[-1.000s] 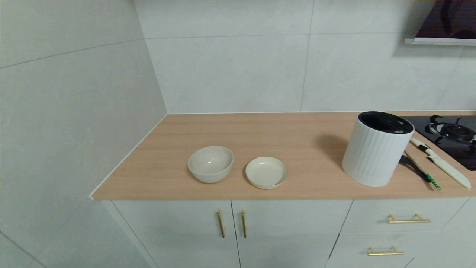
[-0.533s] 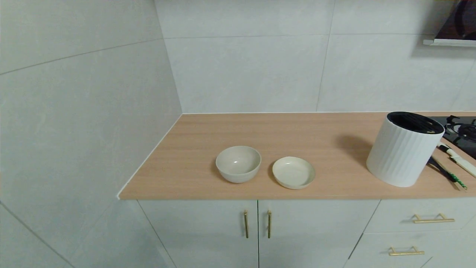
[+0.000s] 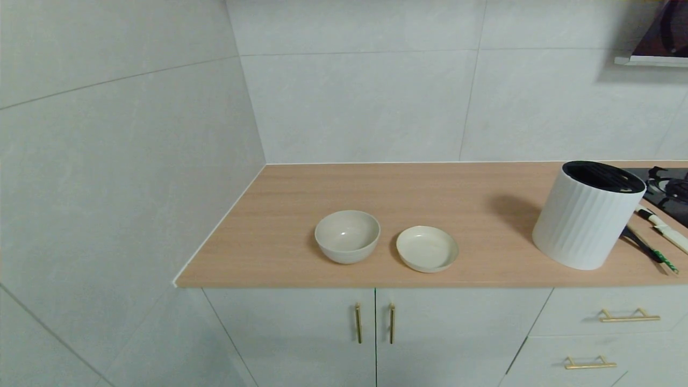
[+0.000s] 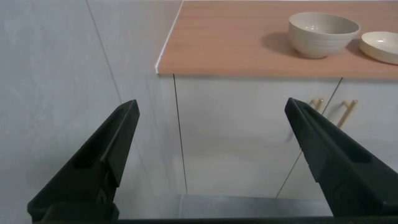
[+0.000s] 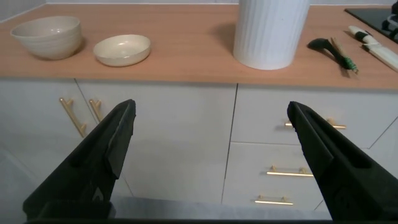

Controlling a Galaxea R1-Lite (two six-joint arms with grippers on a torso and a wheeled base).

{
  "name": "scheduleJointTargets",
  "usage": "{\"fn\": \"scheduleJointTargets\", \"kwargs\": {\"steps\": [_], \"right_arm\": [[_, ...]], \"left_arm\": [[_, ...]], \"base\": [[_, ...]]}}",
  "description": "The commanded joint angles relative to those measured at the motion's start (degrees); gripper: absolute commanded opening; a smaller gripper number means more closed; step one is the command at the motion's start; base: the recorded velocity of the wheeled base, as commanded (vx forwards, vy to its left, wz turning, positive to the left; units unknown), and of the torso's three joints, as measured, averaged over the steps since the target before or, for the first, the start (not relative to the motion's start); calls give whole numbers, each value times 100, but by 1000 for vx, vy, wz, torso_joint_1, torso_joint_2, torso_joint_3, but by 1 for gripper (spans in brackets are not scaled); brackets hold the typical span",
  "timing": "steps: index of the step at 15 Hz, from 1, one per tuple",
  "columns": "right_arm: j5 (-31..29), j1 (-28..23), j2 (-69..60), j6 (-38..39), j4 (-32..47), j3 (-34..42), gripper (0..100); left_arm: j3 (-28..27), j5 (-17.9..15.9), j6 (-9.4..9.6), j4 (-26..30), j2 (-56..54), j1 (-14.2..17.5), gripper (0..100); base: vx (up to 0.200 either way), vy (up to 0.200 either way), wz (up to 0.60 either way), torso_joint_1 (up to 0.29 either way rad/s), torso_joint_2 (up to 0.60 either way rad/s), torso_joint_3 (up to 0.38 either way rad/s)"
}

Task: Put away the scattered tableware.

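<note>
A pale bowl point(image 3: 347, 236) point(image 4: 323, 32) point(image 5: 47, 36) and a shallow cream dish point(image 3: 427, 248) point(image 4: 380, 46) point(image 5: 122, 50) sit side by side near the front edge of the wooden counter point(image 3: 398, 191). A ribbed white utensil holder point(image 3: 588, 215) point(image 5: 270, 31) with a black top stands at the right. Beside it lie a black spoon point(image 3: 639, 243) point(image 5: 329, 50), green-tipped chopsticks point(image 3: 658, 255) point(image 5: 346, 57) and a white knife point(image 3: 664, 228) point(image 5: 373, 46). My left gripper point(image 4: 211, 124) is open, held low before the cabinet at the counter's left end. My right gripper point(image 5: 211, 124) is open, low before the cabinet fronts.
Tiled walls close the counter's back and left side. A black stove point(image 3: 669, 188) lies at the far right. Below the counter are cabinet doors with gold handles point(image 3: 373, 322) and drawers point(image 3: 629, 316) point(image 5: 311, 171).
The head view has shifted, so the whole scene sits further right in the picture than a second ago. Nothing on the counter has moved.
</note>
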Motion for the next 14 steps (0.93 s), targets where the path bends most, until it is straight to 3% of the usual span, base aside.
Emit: {"fn": "scheduleJointTargets", "kwargs": {"steps": [1,8,14], "right_arm": [[1,2,5,-2,0,0,100],[1,2,5,-2,0,0,100],[1,2,5,-2,0,0,100]], "left_arm": [[0,1,-1,-1,9,2,100],[0,1,-1,-1,9,2,100],[0,1,-1,-1,9,2,100]], "base": [[0,0,0,0,0,0],[0,0,0,0,0,0],[0,0,0,-194,439,239]]}}
